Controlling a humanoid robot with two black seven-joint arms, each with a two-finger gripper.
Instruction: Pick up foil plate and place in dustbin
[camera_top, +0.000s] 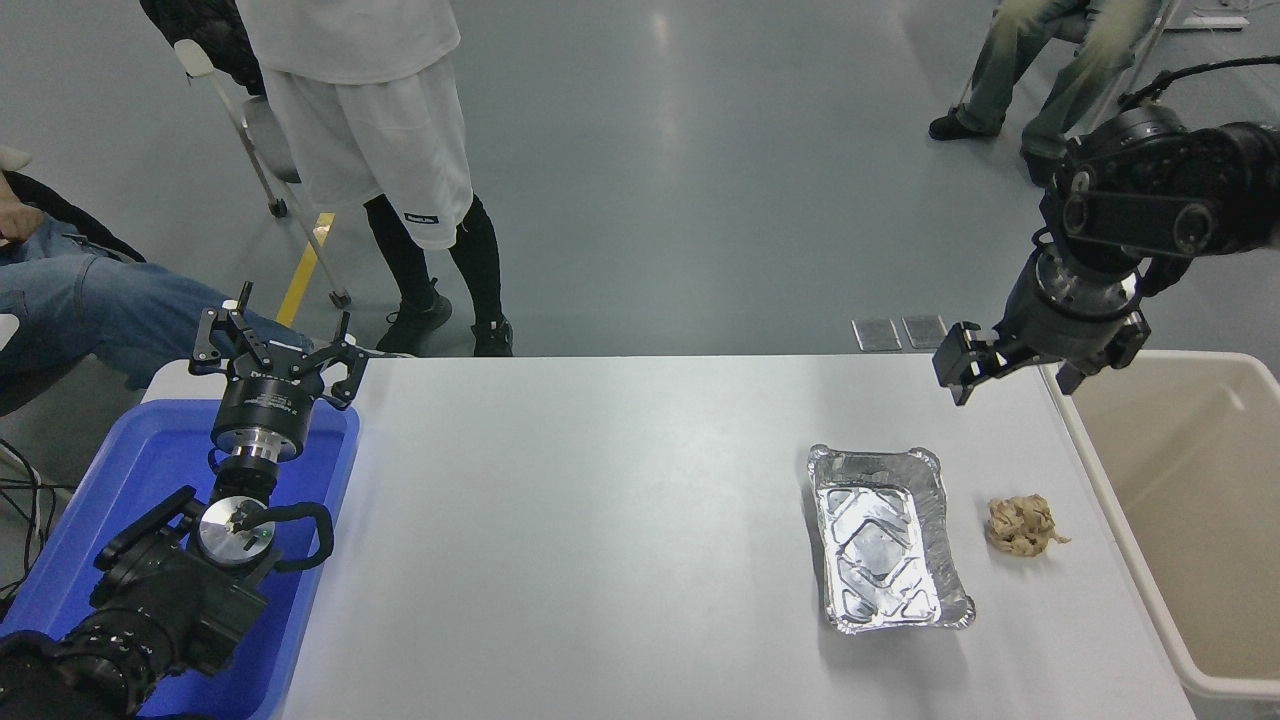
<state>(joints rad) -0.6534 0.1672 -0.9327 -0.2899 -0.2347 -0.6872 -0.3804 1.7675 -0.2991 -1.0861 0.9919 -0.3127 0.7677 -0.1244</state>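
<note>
The foil plate (885, 540), a shiny silver rectangular tray with a crinkled rim, lies flat on the white table (600, 520) right of centre. The beige dustbin (1200, 500) stands against the table's right edge, and nothing shows inside it. My right gripper (1010, 372) hangs open and holds nothing. It is above the table's far right corner, beyond the plate and at the bin's far-left rim. My left gripper (275, 350) is parked open at the far left, over the blue tub.
A crumpled tan paper wad (1020, 525) lies between the plate and the bin. A blue plastic tub (130, 480) sits at the table's left end under my left arm. A person (370, 150) stands beyond the far edge, and others sit at the left and top right.
</note>
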